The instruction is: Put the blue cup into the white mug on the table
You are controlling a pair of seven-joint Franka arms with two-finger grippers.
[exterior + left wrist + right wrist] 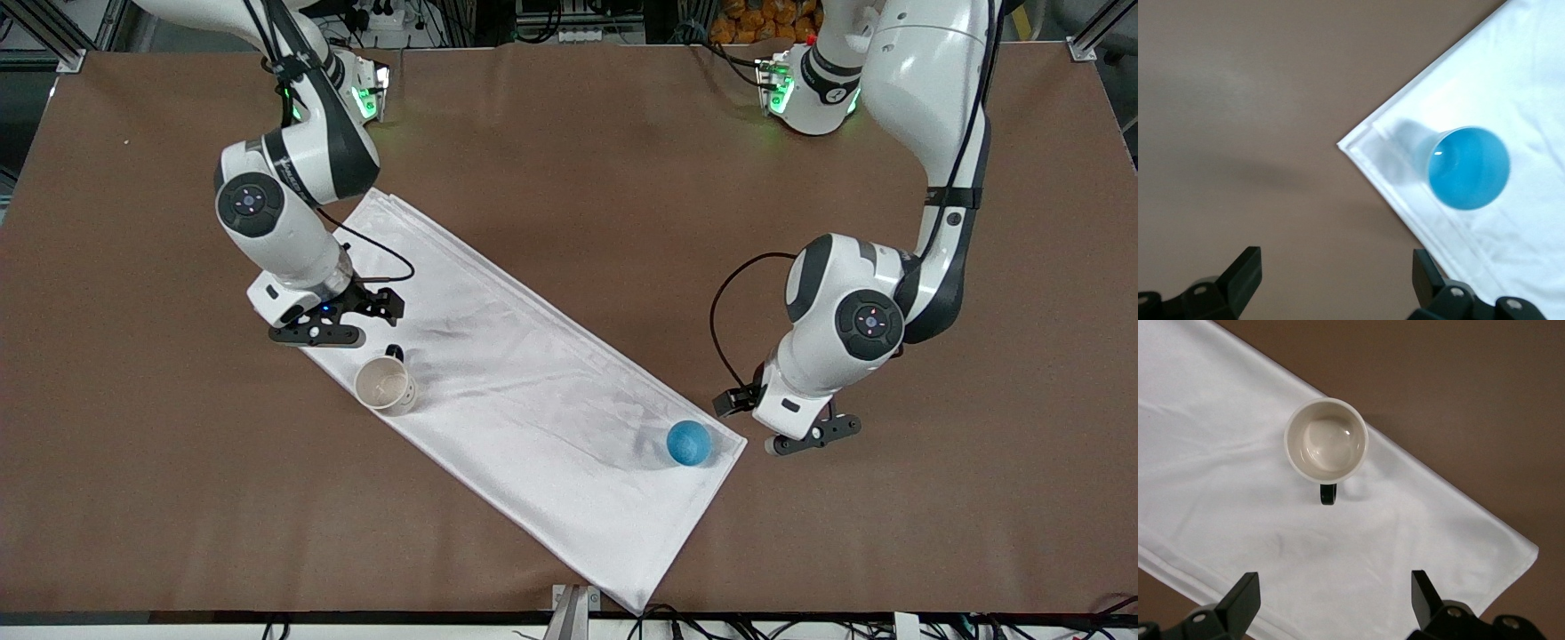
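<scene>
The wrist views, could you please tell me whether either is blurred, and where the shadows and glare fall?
Left wrist view: softly blurred, the blue cup casting a faint shadow on the cloth, a small glint at its rim. Right wrist view: sharper, the white mug showing a small highlight inside. Front view: even light, soft shadows beside both cups.

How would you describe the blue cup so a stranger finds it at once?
A long white cloth lies slantwise on the brown table. The blue cup stands upright on its corner toward the left arm's end. Unlike the white mug, it has no handle.
</scene>
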